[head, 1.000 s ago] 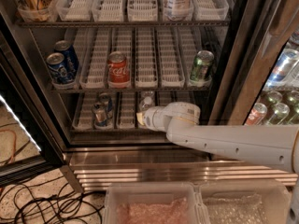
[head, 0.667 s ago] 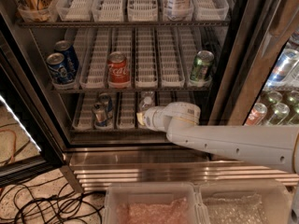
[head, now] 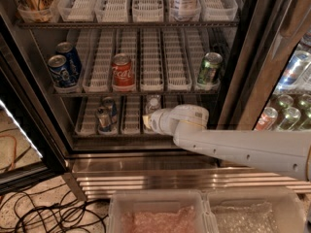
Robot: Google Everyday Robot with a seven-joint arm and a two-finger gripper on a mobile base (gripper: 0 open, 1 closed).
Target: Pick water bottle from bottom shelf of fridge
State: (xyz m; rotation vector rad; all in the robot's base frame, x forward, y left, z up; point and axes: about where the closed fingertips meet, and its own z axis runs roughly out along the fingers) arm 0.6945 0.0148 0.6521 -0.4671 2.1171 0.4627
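Open before me, the fridge (head: pixel 136 165) shows its bottom shelf (head: pixel 131 119) low in the frame. Two silver-blue cans (head: pixel 104 114) stand at its left, then the water bottle (head: pixel 153 103) upright near centre. My gripper (head: pixel 148 123) sits just in front of the bottle; whether it grasps it I cannot tell.
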